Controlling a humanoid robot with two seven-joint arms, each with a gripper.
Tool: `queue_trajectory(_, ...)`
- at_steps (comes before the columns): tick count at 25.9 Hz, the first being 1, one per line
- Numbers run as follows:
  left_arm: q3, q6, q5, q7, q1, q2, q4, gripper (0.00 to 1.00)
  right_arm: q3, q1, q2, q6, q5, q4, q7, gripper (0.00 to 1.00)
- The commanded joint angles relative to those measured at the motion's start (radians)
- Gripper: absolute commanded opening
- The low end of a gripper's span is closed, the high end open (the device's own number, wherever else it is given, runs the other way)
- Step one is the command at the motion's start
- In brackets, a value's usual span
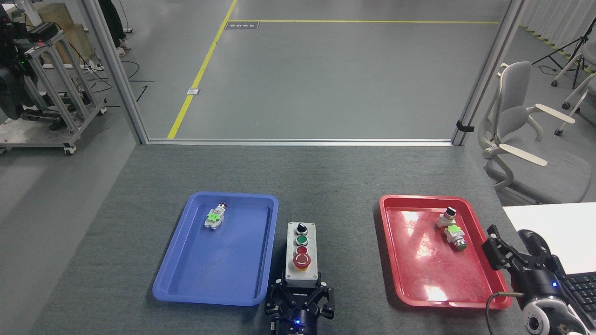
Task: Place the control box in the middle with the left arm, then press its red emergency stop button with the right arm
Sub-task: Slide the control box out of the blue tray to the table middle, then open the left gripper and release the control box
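Observation:
The control box (301, 253) is a light-grey oblong lying lengthwise on the dark mat, close to the blue tray's right rim. From far to near it carries a black knob, a green button, a small red button and the big red mushroom button (301, 262). My left gripper (300, 294) at the bottom centre has its black fingers closed around the box's near end. The middle (347, 232), bare mat between the two trays, lies just right of the box. My right gripper (514, 251) hovers by the red tray's right rim with fingers spread and nothing held.
A blue tray (186, 279) at left holds one small switch part (214, 217). A red tray (396, 279) at right holds two switch parts (451, 225). A white desk (554, 223) with a keyboard (582, 288) sits at far right, and an office chair (517, 125) stands beyond the table corner.

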Motion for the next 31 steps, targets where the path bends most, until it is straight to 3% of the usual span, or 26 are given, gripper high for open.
queue_trajectory(1, 0.000, -0.007, 0.013, 0.001, 0.000, 0.000, 0.009, 0.00, -0.001, -0.002, -0.002, 0.000, 0.000, -0.001, 0.000, 1.00)
queue_trajectory(8, 0.000, -0.019, 0.015, 0.007, 0.000, 0.000, 0.009, 0.00, 0.001, -0.004, -0.014, 0.000, -0.020, 0.001, -0.006, 1.00)
queue_trajectory(9, 0.000, -0.019, 0.016, 0.007, 0.000, 0.002, 0.009, 0.06, 0.001, -0.002, -0.012, 0.000, -0.026, 0.001, -0.008, 1.00)
queue_trajectory(12, 0.000, -0.015, 0.042, 0.013, 0.002, 0.002, 0.009, 0.54, 0.001, -0.001, -0.009, -0.001, -0.032, -0.001, -0.009, 1.00)
queue_trajectory(13, 0.000, -0.018, 0.044, 0.019, 0.002, 0.002, 0.009, 0.92, 0.001, -0.001, -0.011, -0.001, -0.032, 0.001, -0.009, 1.00)
queue_trajectory(14, 0.001, -0.018, 0.044, 0.025, 0.002, 0.002, 0.006, 0.99, 0.002, -0.002, -0.014, -0.001, -0.032, 0.001, -0.009, 1.00)
queue_trajectory(21, 0.000, -0.033, 0.044, 0.031, 0.006, 0.000, -0.003, 1.00, 0.002, -0.004, -0.017, 0.006, -0.035, 0.001, -0.009, 0.99)
queue_trajectory(25, 0.000, -0.018, 0.039, 0.119, 0.016, 0.002, -0.034, 1.00, 0.004, -0.002, -0.018, 0.006, -0.055, 0.001, -0.009, 0.95)
queue_trajectory(29, 0.008, 0.004, 0.030, 0.156, 0.019, 0.003, -0.037, 1.00, 0.002, -0.004, -0.018, 0.006, -0.100, 0.001, -0.029, 0.73)
queue_trajectory(31, 0.012, 0.014, 0.030, 0.157, 0.020, 0.003, -0.054, 1.00, 0.005, -0.010, -0.020, 0.003, -0.130, 0.001, -0.084, 0.54)
